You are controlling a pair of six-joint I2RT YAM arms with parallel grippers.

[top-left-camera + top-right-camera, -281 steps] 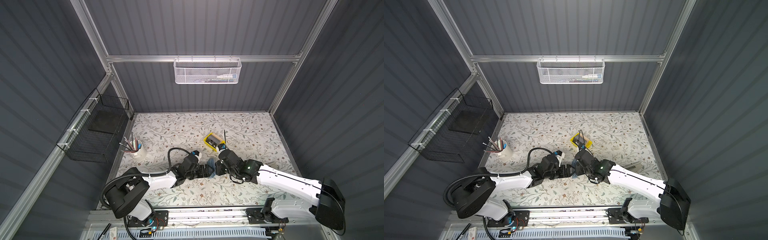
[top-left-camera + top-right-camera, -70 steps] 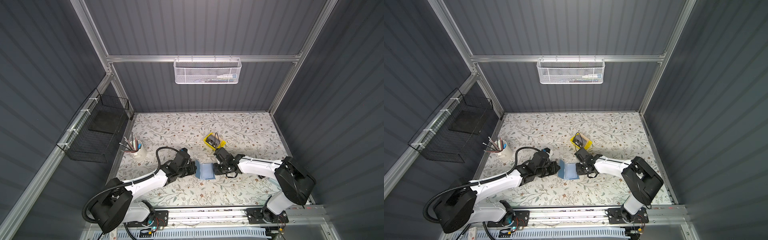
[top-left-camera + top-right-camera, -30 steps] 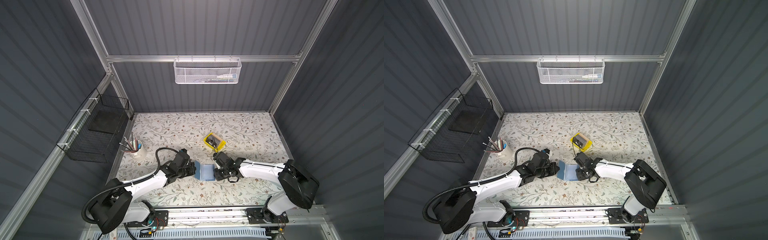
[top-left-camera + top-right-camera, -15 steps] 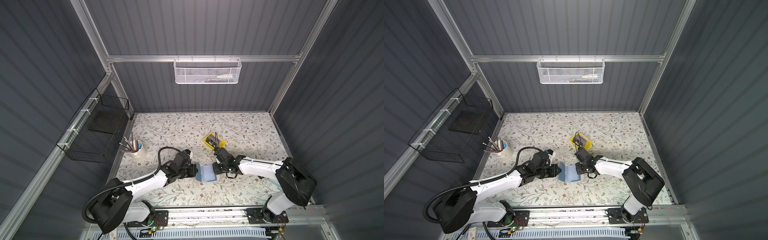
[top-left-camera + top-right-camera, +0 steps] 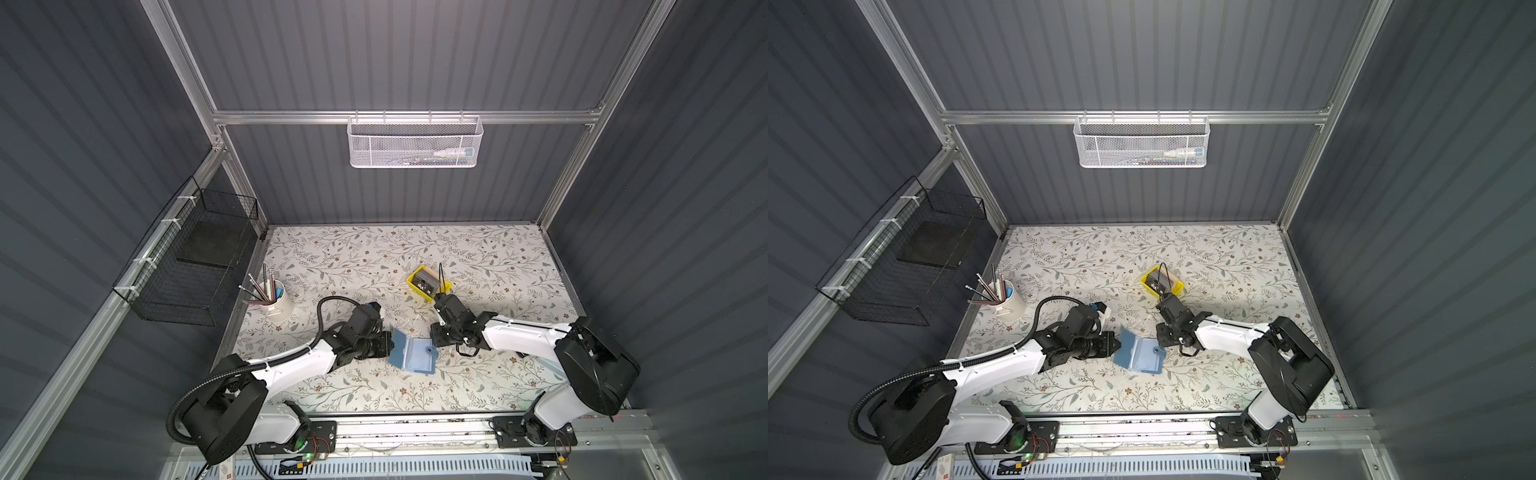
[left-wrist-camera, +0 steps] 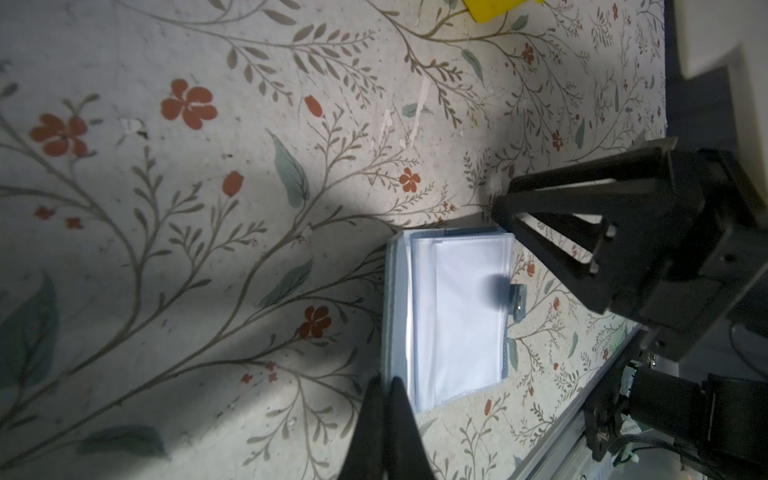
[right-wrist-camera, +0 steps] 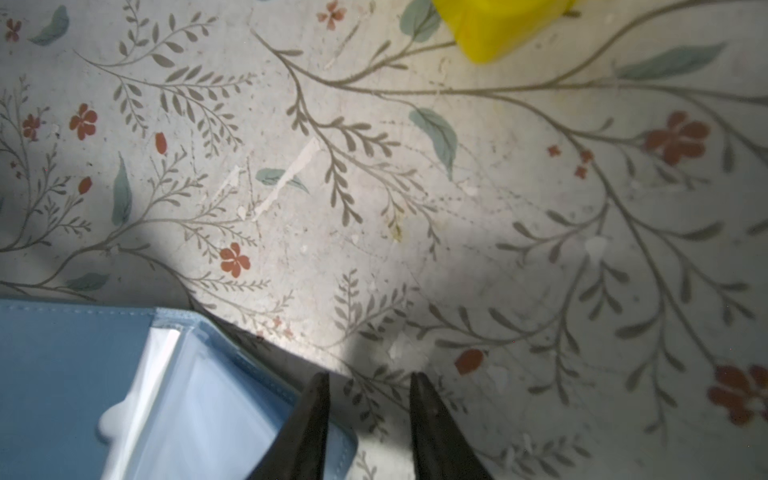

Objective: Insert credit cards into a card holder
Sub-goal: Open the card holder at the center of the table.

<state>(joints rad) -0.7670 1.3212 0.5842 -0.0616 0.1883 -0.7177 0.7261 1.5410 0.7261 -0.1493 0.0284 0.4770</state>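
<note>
Dark ribbed walls close in a floral-patterned tabletop [image 5: 357, 257], and one white mesh basket [image 5: 413, 141] hangs on the far wall. One black wire basket [image 5: 187, 266] hangs on the left wall. Just right of it, one white cup [image 5: 281, 308] of pens stands at the table's left edge. Next comes the left gripper [image 6: 386, 380], its fingers pressed together on the edge of the left cover of the single blue card holder [image 5: 415, 356]. The holder lies open near the middle of the table with that cover tipped up, its clear sleeves showing no card, and its spine running roughly near to far. Its snap tab [image 6: 517, 301] sticks out on the right, toward the right gripper [image 7: 370, 378]. That gripper hovers just beside the holder's far right corner, jaws partly apart with nothing between them. The credit cards [image 5: 424, 280] sit in one yellow tray [image 5: 444, 287] just far of that gripper (a black stack whose number I cannot make out), and the tray lies on a diagonal. The right arm is clearly the nearer to them, so fetching a card looks like its job: a reach away from the holder, toward the far side.
</note>
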